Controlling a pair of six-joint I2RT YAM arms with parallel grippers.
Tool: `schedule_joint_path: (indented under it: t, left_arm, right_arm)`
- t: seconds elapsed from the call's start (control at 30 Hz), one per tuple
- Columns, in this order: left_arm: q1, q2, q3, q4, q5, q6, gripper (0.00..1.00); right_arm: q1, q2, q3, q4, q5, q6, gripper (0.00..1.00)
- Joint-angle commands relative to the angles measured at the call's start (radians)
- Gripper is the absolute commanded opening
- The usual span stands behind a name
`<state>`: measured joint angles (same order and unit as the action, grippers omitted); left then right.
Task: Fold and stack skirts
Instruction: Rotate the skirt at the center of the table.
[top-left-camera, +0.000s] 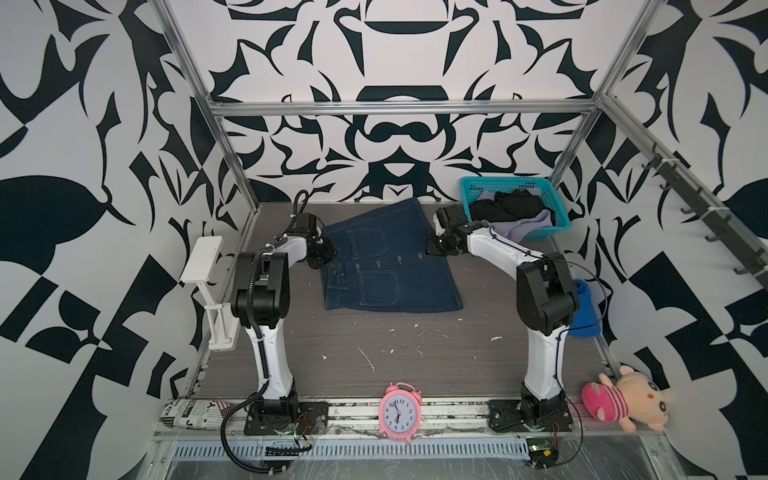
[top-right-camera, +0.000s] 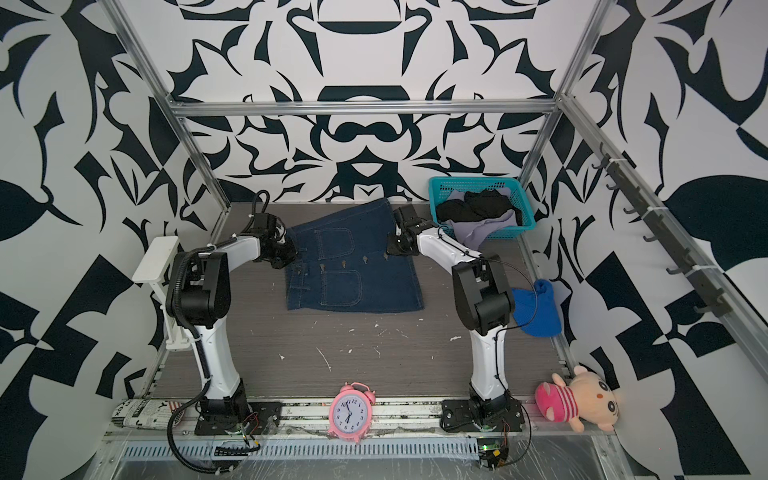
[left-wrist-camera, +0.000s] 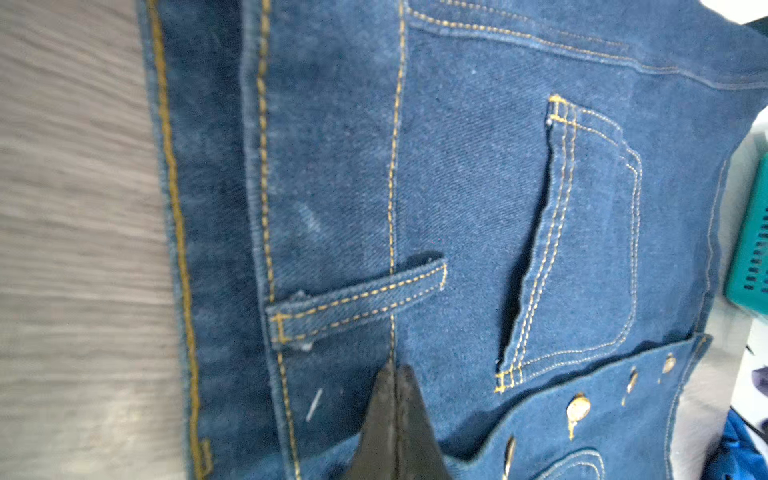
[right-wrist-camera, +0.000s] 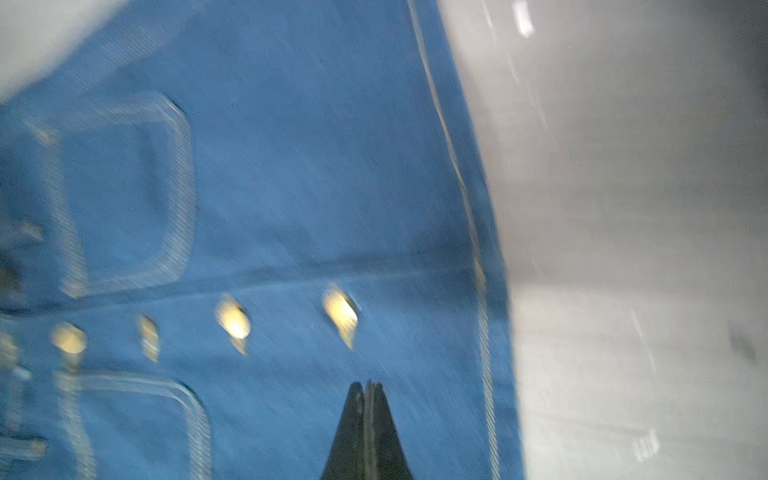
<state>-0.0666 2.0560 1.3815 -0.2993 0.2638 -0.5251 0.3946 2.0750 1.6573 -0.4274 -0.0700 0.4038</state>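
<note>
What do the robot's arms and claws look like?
The left arm and right arm are white shells with chunky black joints. A ribbed black hose trails the left arm; a thin black cable loops by the right. The left gripper and right gripper have dark, pointed fingers.

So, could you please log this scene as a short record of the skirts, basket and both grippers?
denim skirt: spread flat on the table, pockets up
black skirt: bunched in the basket
lavender skirt: in the basket, draped over its front rim
left gripper: jaws shut, above the denim skirt's waistband end
right gripper: jaws shut, above the denim skirt's hem end
</note>
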Motion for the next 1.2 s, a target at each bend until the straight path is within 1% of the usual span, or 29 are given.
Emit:
schedule_joint_path:
  t: [0.0, 0.13, 0.23, 0.33, 0.43, 0.57, 0.63, 0.77, 0.9, 1.0, 1.03, 1.1, 1.17]
  left_arm:
    - [0.004, -0.002, -0.026, -0.043, -0.044, -0.038, 0.0]
    - [0.003, 0.025, 0.008, -0.08, -0.069, -0.033, 0.0]
    - [0.002, 0.065, 0.052, -0.109, -0.068, -0.024, 0.0]
    - [-0.013, 0.112, 0.113, -0.131, -0.061, -0.016, 0.0]
    - [-0.036, 0.17, 0.207, -0.185, -0.057, 0.008, 0.0]
    - [-0.059, 0.212, 0.289, -0.202, -0.053, 0.023, 0.0]
    - [-0.064, 0.235, 0.329, -0.208, -0.046, 0.031, 0.0]
    - [-0.065, 0.275, 0.412, -0.239, -0.019, 0.041, 0.0]
    - [-0.064, 0.245, 0.436, -0.205, -0.06, 0.062, 0.0]
    - [-0.056, 0.239, 0.536, -0.316, -0.078, 0.108, 0.0]
    - [-0.056, 0.222, 0.541, -0.327, -0.09, 0.115, 0.0]
    - [-0.056, 0.147, 0.497, -0.316, -0.112, 0.12, 0.01]
    - [-0.058, 0.039, 0.402, -0.254, -0.129, 0.115, 0.13]
  right_arm:
    - [0.003, 0.112, 0.148, -0.091, 0.015, -0.042, 0.0]
    - [0.001, 0.198, 0.245, -0.101, 0.027, -0.047, 0.0]
    - [-0.005, 0.276, 0.347, -0.155, 0.027, -0.03, 0.0]
    - [-0.012, 0.315, 0.377, -0.166, 0.043, -0.004, 0.0]
    - [-0.036, 0.306, 0.338, -0.16, 0.067, 0.034, 0.0]
    - [-0.088, 0.218, 0.192, -0.117, 0.097, 0.089, 0.0]
    - [-0.114, 0.166, 0.114, -0.076, 0.113, 0.1, 0.0]
    - [-0.147, 0.117, 0.056, -0.054, 0.097, 0.096, 0.0]
    - [-0.148, 0.109, 0.084, -0.087, 0.054, 0.092, 0.0]
    - [-0.148, 0.062, 0.092, -0.097, 0.029, 0.098, 0.0]
    - [-0.144, 0.042, 0.091, -0.093, 0.018, 0.095, 0.0]
    - [-0.141, -0.017, 0.099, -0.103, -0.026, 0.081, 0.0]
    - [-0.136, -0.071, 0.1, -0.119, -0.073, 0.062, 0.0]
